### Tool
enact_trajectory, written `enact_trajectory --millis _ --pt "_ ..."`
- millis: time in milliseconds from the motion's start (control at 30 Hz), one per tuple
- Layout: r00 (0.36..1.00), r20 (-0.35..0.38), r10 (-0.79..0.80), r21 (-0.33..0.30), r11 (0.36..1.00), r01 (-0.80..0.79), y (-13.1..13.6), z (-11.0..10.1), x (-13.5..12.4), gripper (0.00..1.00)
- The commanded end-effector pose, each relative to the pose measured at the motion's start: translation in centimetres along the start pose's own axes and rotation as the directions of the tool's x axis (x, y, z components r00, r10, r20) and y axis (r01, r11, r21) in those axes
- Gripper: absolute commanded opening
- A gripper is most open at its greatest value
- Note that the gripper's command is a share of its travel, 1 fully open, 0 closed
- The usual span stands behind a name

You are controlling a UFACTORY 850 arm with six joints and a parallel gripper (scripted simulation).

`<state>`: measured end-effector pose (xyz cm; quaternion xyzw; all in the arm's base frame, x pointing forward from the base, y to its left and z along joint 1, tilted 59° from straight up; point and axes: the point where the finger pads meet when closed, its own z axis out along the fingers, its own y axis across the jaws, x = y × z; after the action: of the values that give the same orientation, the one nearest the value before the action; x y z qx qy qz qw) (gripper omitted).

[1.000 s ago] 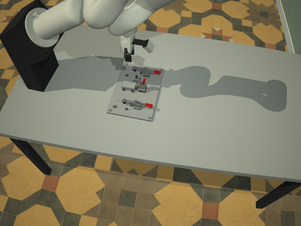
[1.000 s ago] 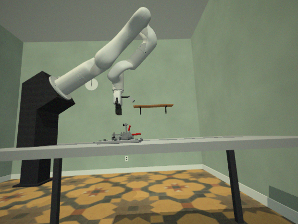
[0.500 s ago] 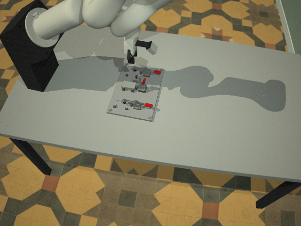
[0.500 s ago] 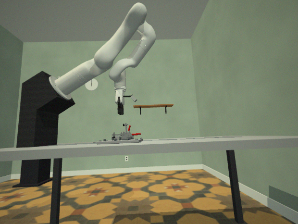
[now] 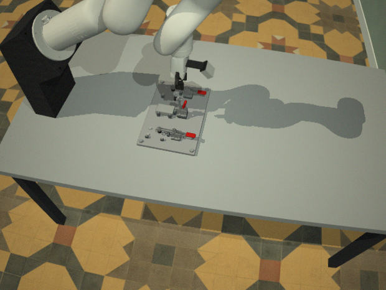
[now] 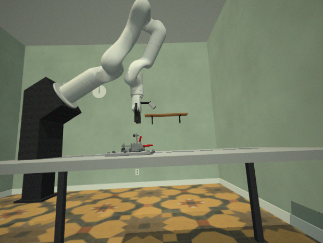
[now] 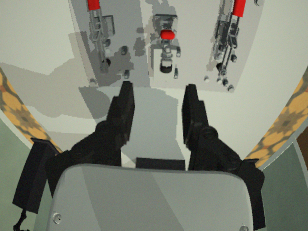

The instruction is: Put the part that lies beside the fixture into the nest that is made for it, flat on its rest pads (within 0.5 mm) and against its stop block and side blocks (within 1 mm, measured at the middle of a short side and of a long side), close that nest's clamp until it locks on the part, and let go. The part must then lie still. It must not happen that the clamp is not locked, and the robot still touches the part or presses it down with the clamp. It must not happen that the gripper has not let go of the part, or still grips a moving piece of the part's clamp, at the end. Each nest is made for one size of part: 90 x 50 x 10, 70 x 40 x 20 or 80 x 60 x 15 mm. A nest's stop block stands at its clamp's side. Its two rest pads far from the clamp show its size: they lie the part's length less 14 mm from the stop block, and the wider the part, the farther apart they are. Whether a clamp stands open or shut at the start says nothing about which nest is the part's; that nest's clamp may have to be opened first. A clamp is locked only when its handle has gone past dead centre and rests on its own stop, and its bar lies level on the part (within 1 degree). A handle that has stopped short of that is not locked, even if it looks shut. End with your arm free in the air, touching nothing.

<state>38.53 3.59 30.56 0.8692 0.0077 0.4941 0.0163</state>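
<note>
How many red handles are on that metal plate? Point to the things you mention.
3: one standing up on the middle clamp (image 5: pixel 184 104) (image 7: pixel 167 35), and one lying low on each outer clamp, at opposite sides of the plate (image 5: pixel 165 147). I see no sign of others hidden.

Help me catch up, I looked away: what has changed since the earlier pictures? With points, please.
The pincer (image 5: pixel 179 88) (image 6: pixel 137 122) (image 7: pixel 158 95) moved away from the arm's pedestal (image 5: pixel 23 68) (image 6: pixel 32 125), farther over the fixture plate (image 5: pixel 182 147) (image 6: pixel 130 154) (image 7: pixel 200 49). Nothing was visibly gripped or released. The block (image 5: pixel 165 109) (image 7: pixel 156 79) and the middle clamp's raised red handle (image 5: pixel 184 104) (image 6: pixel 140 138) (image 7: pixel 167 34) stayed put.
</note>
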Motion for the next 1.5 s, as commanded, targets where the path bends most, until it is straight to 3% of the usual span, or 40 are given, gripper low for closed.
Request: enact_trajectory --millis 0,700,1467 --pt "1.000 0.002 0.002 0.008 1.000 -0.002 0.5 0.1 1.0 0.47" --pt "1.000 0.002 0.001 0.008 1.000 -0.002 0.8 0.6 1.4 0.47" --pt "1.000 0.002 0.002 0.008 1.000 -0.002 0.8 7.0 1.4 0.47"
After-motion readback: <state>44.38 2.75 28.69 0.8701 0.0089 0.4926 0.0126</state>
